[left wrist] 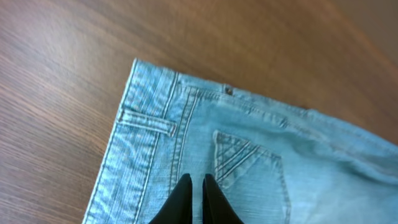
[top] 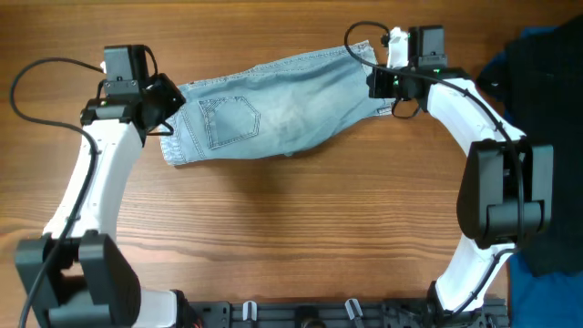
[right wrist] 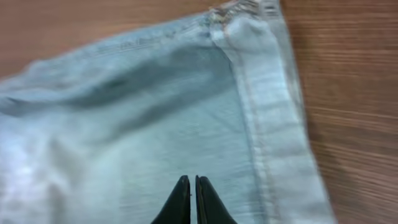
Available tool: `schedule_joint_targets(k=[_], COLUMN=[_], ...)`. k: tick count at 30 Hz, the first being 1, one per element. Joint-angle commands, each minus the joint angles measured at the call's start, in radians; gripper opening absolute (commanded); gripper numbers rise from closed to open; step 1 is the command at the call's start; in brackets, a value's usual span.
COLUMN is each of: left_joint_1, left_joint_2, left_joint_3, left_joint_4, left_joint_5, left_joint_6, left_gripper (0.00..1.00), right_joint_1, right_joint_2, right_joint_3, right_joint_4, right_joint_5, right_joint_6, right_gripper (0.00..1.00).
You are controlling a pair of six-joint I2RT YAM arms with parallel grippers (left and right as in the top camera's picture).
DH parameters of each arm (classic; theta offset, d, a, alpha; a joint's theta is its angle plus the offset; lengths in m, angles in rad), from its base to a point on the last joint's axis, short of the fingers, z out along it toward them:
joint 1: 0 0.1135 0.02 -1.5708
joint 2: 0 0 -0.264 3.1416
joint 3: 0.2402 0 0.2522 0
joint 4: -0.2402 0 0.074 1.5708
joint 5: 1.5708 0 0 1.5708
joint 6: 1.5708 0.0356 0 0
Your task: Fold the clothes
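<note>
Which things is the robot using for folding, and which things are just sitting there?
For the job: denim garment; left claw at its waistband end; right claw at its hem end.

Just there: dark blue stuff past the table's right edge, too cut off to name. The wooden table only holds things up.

Bright, even light casts faint shadows on the brown wood-grain table (top: 291, 237); the pale blue denim garment (right wrist: 155, 124) looks blurred in the right wrist view.

Left hand (left wrist: 196, 182) and right hand (right wrist: 191, 182) both closed, wide apart.
</note>
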Motion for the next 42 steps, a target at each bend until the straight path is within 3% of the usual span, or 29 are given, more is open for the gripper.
schedule_joint_targets(k=[1,8,15,19,24,27,35,42], left_joint_1=[0.006,0.006,0.001,-0.031,-0.056,-0.056,-0.056,-0.056], left_joint_2=[0.093,0.156,0.156,0.156,0.156,0.156,0.156,0.156], left_joint_3=[-0.010,-0.010,-0.010,-0.010,-0.010,-0.010,-0.010,-0.010], left_joint_4=[-0.006,-0.005,-0.013,-0.013,-0.006,-0.006,-0.006,-0.002], left_joint_5=[0.025,0.025,0.026,0.025,0.024,0.025,0.025,0.024], left_joint_6=[0.011,0.011,0.011,0.033,0.037,0.037,0.037,0.037], left_gripper=[0.07,0.08,0.06,0.05,0.05,0.05,0.06,0.06], right_joint_1=[0.002,0.009,0.002,0.002,0.007,0.014,0.084,0.107], right_joint_2=[0.055,0.165,0.164,0.110,-0.187,-0.254,-0.137,0.110], right_joint_3=[-0.008,-0.009,-0.009,-0.009,-0.008,-0.008,-0.010,-0.010], right_joint_4=[0.011,-0.082,-0.532,-0.625,-0.611,-0.580,-0.394,-0.039], right_joint_5=[0.049,0.052,0.163,0.163,0.147,0.146,0.101,0.189], right_joint_6=[-0.092,-0.090,0.068,0.056,0.030,0.031,0.033,0.112], right_gripper=[0.04,0.04,0.04,0.04,0.04,0.04,0.04,0.04])
